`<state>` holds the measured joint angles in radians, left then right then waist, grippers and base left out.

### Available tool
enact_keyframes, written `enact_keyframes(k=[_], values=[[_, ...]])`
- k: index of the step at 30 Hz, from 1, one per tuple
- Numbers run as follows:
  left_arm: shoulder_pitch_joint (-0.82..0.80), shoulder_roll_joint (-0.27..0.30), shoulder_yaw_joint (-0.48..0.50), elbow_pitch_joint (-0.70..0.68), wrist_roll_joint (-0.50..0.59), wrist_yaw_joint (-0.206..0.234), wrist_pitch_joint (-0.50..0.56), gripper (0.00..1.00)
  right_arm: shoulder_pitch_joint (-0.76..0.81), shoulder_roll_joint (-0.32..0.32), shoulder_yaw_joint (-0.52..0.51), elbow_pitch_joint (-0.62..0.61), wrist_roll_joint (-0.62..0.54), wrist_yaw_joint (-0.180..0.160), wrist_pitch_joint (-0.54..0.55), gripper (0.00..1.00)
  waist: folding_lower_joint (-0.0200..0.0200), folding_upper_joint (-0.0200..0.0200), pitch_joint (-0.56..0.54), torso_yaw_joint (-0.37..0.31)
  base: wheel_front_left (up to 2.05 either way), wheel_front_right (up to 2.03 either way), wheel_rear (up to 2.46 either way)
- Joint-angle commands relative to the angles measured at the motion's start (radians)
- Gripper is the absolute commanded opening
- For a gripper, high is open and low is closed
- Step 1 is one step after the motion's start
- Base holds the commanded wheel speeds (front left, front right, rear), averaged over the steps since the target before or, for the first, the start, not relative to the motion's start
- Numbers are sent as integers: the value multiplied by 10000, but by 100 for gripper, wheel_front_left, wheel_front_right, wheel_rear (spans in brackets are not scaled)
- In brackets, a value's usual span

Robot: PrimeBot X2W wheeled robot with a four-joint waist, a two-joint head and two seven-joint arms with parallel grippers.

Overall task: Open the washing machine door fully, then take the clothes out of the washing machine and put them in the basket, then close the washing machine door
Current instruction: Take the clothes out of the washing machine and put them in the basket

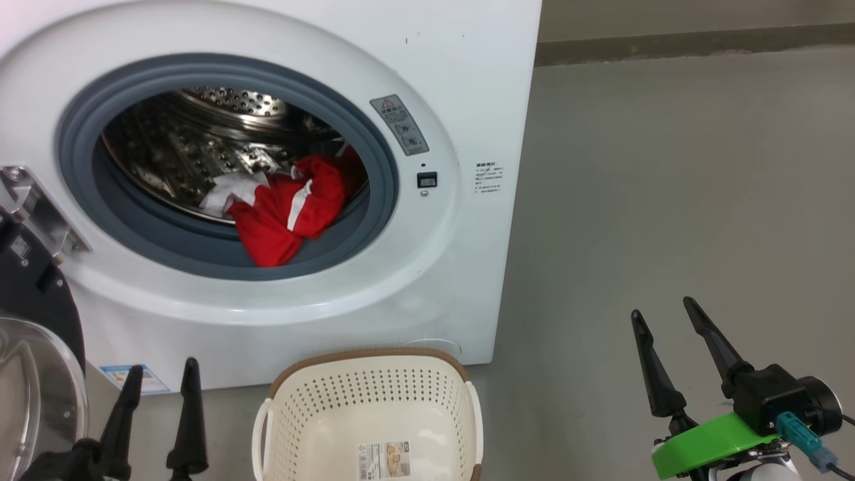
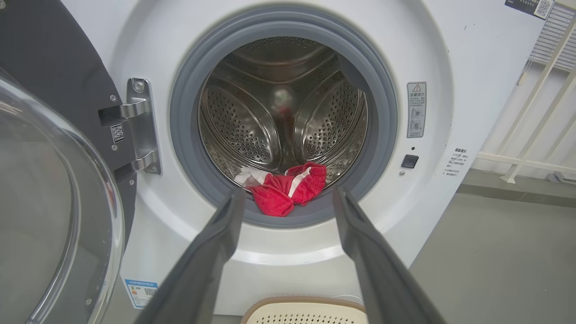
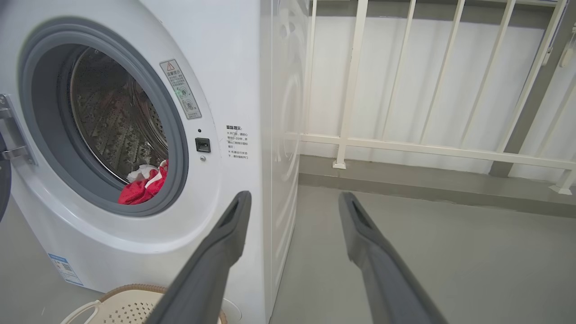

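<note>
a bare grey floor [image 1: 668, 200] runs under everything here, with a white railing [image 3: 405, 144] off beyond the machine's right side.

starting at the left, the washing machine door [image 1: 33, 374] is swung wide on its hinge [image 2: 139, 126], so the opening step looks done and the unloading is yours now. just beside it, your left end effector [image 1: 164, 365] hangs low in front of the washing machine [image 1: 467, 67], fingers released and holding nothing. in the left wrist view it already looks straight at the opening, with the clothes [image 1: 287, 214] framed between its fingers, so this is the arm i'd use.

the clothes lie at the bottom front of the drum [image 2: 252, 121], the red bundle spilling onto the grey gasket [image 1: 73, 153], with a white garment [image 1: 230, 190] tucked behind it to the left. go in low and straight, keeping away from the door glass on your left. clench on the thick red hump at the lip, not on a thin edge, and lift before you pull back so the cloth doesn't drag on the rubber. the white piece may well stay behind; plan a second reach.

the basket [image 1: 374, 391] sits on the floor right below the opening, touching or nearly touching the machine front, with no clothes in it. the carry is short: back, down, release.

further right, your right end effector [image 1: 662, 307] is released too, over bare floor and well apart from the machine. leave it there.
</note>
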<state>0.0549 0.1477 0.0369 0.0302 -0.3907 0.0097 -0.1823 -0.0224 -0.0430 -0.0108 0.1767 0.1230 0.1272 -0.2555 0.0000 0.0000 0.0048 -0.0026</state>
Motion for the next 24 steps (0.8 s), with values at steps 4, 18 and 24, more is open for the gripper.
enact_keyframes(k=[4,18,24], values=[[-873,148,288,-46,-70,-18,-148,100,-594,-72,333,-233,-67,35,-63,100,0,0,327,144,0,0,0],[-2606,189,227,755,-339,-127,-249,100,-1062,-72,401,-421,-427,35,-63,100,0,0,1521,368,0,0,0],[-3905,248,66,1334,-377,-188,-203,100,-1380,-72,369,-572,-610,35,-63,100,0,0,2326,401,0,0,0]])
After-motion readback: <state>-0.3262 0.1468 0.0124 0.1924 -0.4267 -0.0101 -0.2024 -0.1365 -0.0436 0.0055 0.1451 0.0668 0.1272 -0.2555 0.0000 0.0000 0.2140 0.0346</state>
